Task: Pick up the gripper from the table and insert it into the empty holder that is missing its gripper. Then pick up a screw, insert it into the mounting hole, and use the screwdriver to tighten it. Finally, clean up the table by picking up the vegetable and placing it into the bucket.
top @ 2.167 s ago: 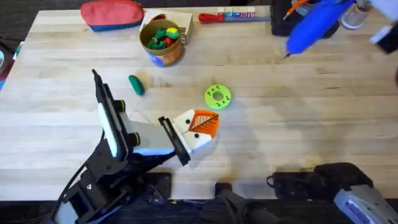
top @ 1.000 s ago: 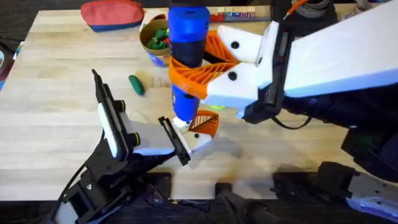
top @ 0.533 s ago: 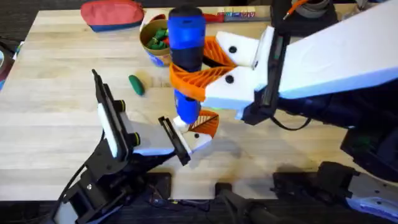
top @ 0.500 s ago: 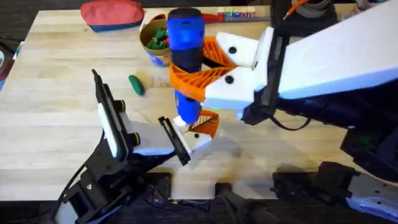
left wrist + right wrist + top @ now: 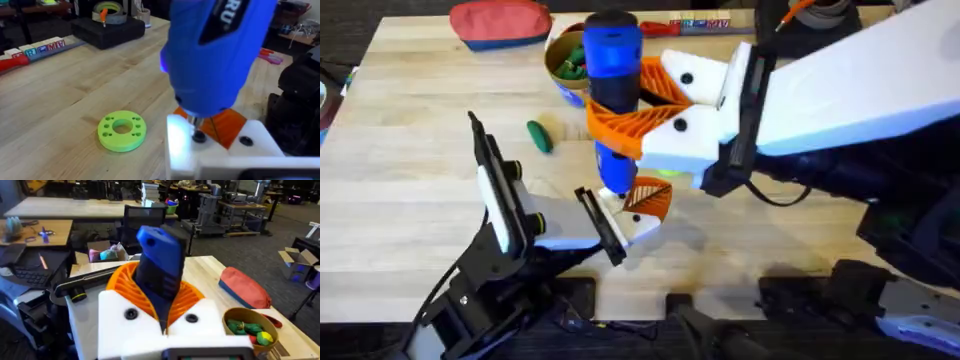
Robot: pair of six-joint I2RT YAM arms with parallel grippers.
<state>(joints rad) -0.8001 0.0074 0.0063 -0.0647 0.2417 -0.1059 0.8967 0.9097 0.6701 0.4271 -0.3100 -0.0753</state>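
Note:
My right gripper (image 5: 620, 110) (image 5: 162, 300) is shut on the blue screwdriver (image 5: 612, 60) (image 5: 220, 50) (image 5: 160, 265) and holds it upright. The screwdriver's tip rests on a screw (image 5: 199, 136) in the white holder (image 5: 638, 230) (image 5: 180, 145) at the end of my left arm. The orange gripper piece (image 5: 650, 197) (image 5: 227, 125) sits in that holder. My left gripper (image 5: 655, 205) (image 5: 225, 125) lies on its side on the table, shut with nothing held. The dark green vegetable (image 5: 539, 136) lies on the table to the left. At the back stands the bucket (image 5: 558, 62) (image 5: 235, 312).
A lime-green disc (image 5: 121, 131) lies just behind the holder. Toy vegetables fill the bucket. A red pouch (image 5: 500, 22) (image 5: 245, 287) and a red-handled screwdriver (image 5: 700, 24) lie along the far edge. My right arm spans the table's right half.
The right arm swung in from the far right with the screwdriver and set it over the holder. In the last half second it shifted slightly left. The left arm has not moved.

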